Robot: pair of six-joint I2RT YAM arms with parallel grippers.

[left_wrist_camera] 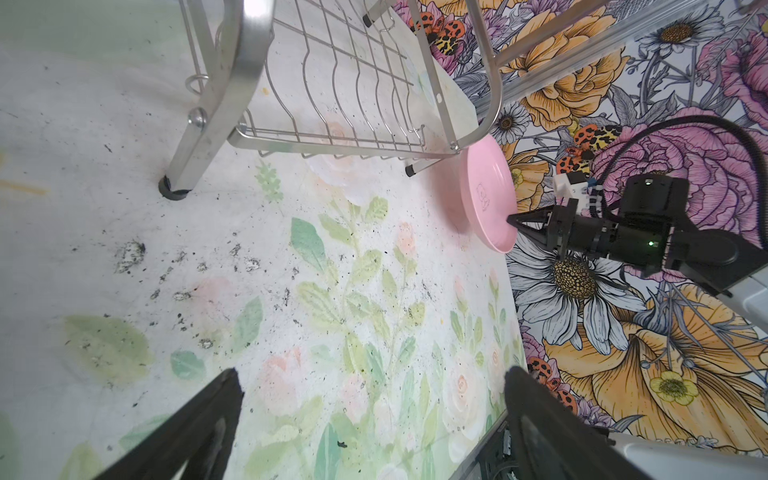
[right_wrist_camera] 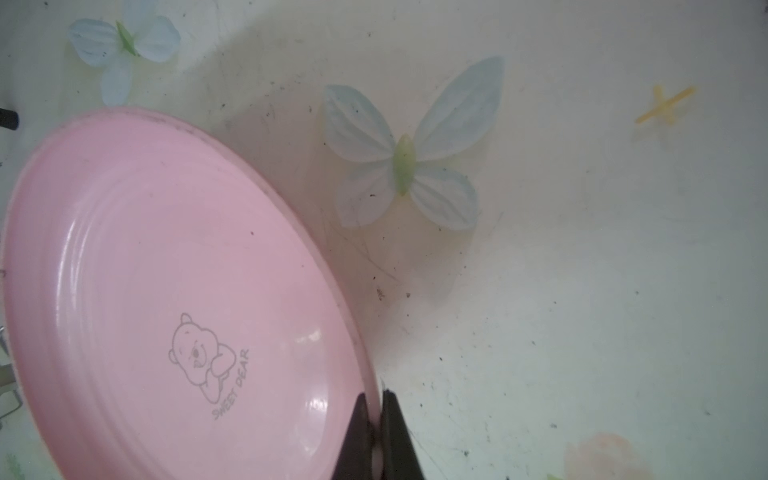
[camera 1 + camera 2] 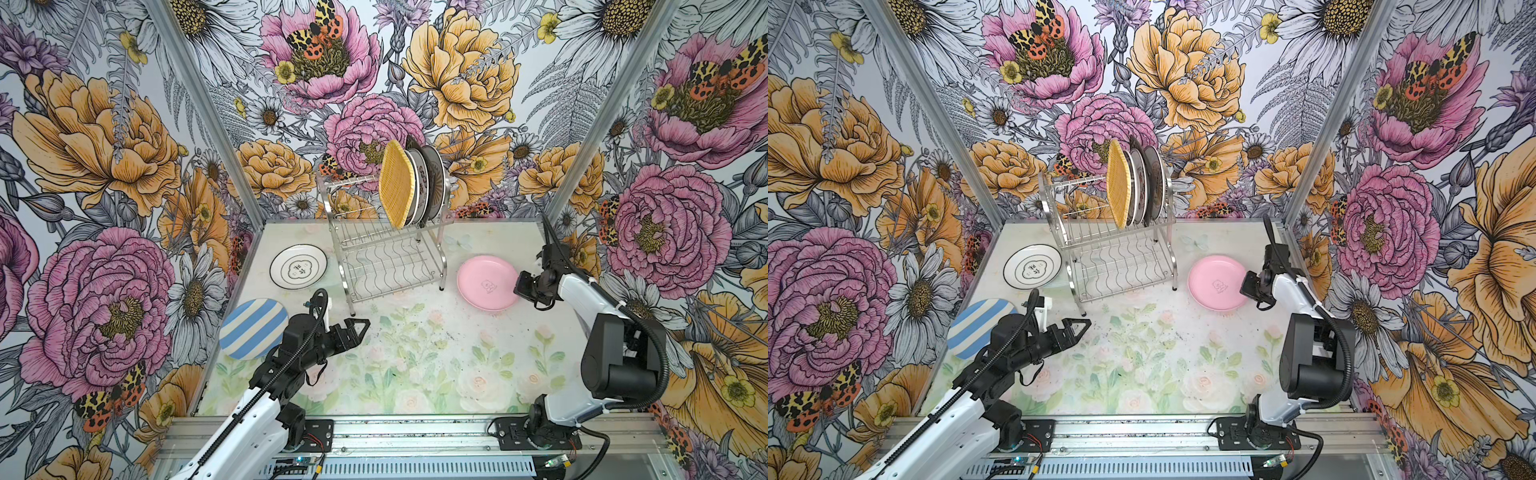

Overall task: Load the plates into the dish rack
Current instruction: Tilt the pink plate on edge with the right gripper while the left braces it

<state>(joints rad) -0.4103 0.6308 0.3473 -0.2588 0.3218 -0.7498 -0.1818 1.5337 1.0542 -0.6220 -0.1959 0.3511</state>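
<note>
right of the rack (image 3: 386,266), the right arm (image 3: 579,291) reached low and level, the right gripper (image 2: 374,401) pinching the pink plate (image 3: 482,282) by its rim. in front of the rack, the left arm (image 3: 305,347) stretched forward, the left gripper (image 3: 361,326) spread wide, holding nothing.

Dish rack (image 3: 386,266): showing as bright steel wire and flat frame, polished and reflecting light.
Pink plate (image 2: 166,291): presenting a smooth, glossy face, throwing white highlights (fine concentric ridges are running near the rim).
Yellow plate (image 3: 397,185): reading as woven-textured and matt.
Striped plate (image 3: 251,328): appearing smooth with a soft sheen.
Table surface (image 1: 124,208): looking matt and printed, carrying dark scuffs and specks.
Right gripper (image 2: 375,394): jaws are looking matt black, plastic-like.
</note>
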